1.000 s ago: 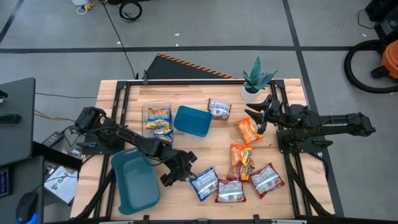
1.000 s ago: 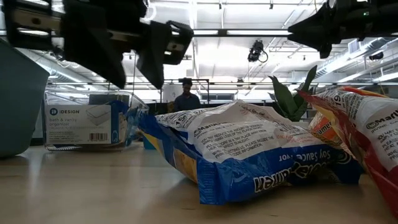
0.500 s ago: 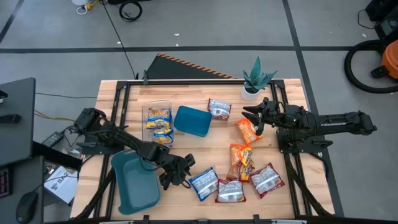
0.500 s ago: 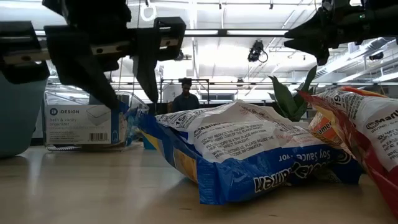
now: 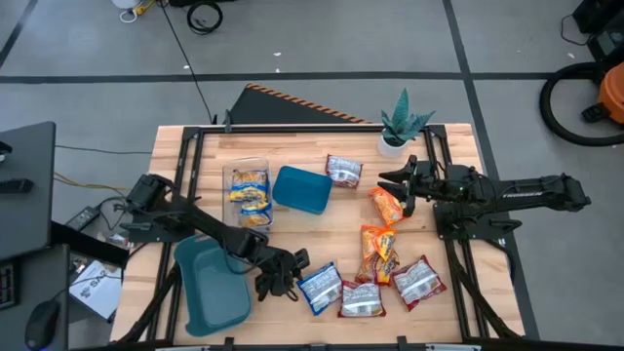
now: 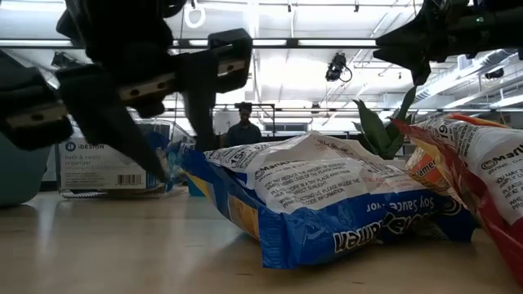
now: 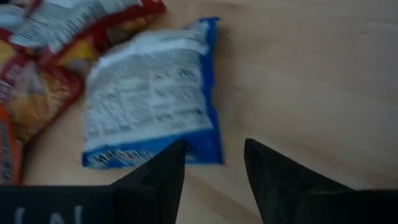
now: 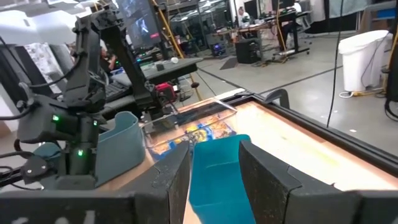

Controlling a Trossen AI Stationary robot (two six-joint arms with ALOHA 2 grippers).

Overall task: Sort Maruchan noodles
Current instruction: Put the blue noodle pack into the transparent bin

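The blue-and-white noodle packet (image 5: 319, 287) lies flat on the table (image 5: 175, 156), at the left end of a cluster near the front edge. A red-and-silver packet (image 5: 362, 298) lies touching it; another red-and-silver packet (image 5: 417, 281) and two orange packets (image 5: 378, 252) sit just beyond. A separate orange packet (image 5: 388, 203) lies farther back. One more red-and-silver packet (image 5: 343, 170) rests beside a small teal bin (image 5: 302, 189). Yellow-and-blue packets (image 5: 250, 191) fill the clear container (image 5: 247, 188). A large teal bin (image 5: 210, 283) stands to the left.

My left gripper (image 5: 284, 276) hangs just beside the blue-and-white packet, fingers spread, holding nothing. My right gripper (image 5: 403, 183) hovers above the lone orange packet, fingers apart, empty.
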